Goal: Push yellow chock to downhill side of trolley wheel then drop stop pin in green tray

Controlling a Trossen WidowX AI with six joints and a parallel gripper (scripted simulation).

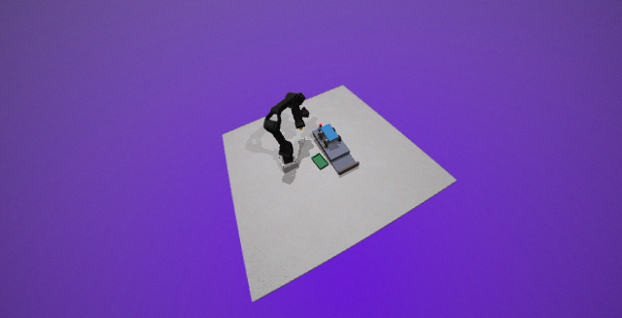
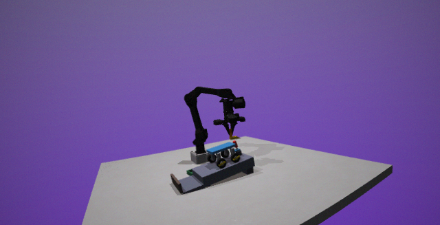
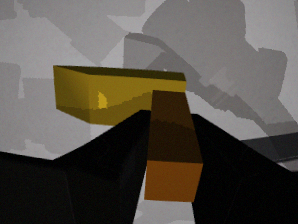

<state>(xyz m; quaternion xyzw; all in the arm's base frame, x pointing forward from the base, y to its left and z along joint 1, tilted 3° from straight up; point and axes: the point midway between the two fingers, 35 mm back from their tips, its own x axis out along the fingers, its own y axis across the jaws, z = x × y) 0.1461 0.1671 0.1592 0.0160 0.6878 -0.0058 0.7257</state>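
A grey tabletop (image 1: 311,221) carries everything. On it stands the black arm (image 2: 196,115), bent over at the elbow so that its wrist points down beyond the uphill end of the ramp (image 2: 223,171). The ramp is a grey block sloping down to a brown lip. The trolley (image 2: 220,147), with a blue deck and dark wheels, sits on the ramp's upper part, and the red-headed stop pin (image 2: 235,143) shows at its uphill end. The green tray (image 1: 319,160) lies flat on the tabletop just beside the ramp, between it and the arm's base.

The tool (image 2: 232,131) hangs in the air above the tabletop, clamped on the orange handle (image 3: 173,156) of the yellow chock (image 3: 109,92). The chock is lifted off the surface, apart from the trolley and its wheels.
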